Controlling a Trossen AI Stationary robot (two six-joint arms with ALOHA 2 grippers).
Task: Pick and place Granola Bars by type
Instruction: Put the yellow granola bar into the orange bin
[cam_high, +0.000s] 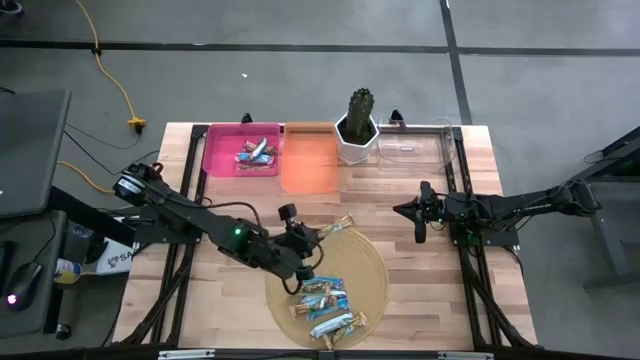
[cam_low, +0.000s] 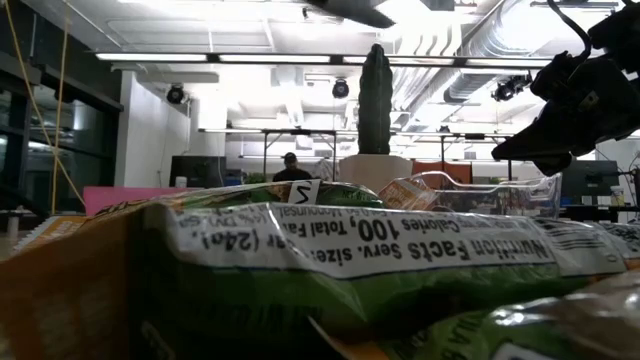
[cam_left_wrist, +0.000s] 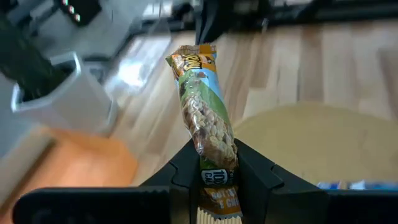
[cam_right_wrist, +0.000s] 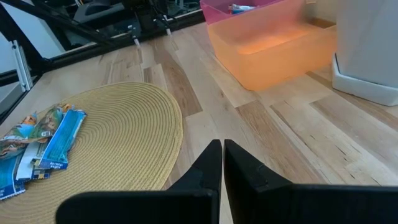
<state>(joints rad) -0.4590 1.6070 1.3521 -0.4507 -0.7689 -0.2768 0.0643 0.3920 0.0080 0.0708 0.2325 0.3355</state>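
One wooden table (cam_high: 420, 200), concrete floor (cam_high: 300, 80)

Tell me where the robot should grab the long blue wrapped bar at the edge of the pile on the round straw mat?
Pinch the long blue wrapped bar across its narrow middle, coming straight down from above. It lies flat on the round woven straw mat, and its long side facing the bare mat looks free for a finger.

The table (cam_high: 420, 290) is pale planked wood, the round mat (cam_right_wrist: 124, 137) coarse woven straw, the orange bin (cam_right_wrist: 273, 50) translucent plastic, the granola bar (cam_left_wrist: 205, 112) glossy-wrapped.
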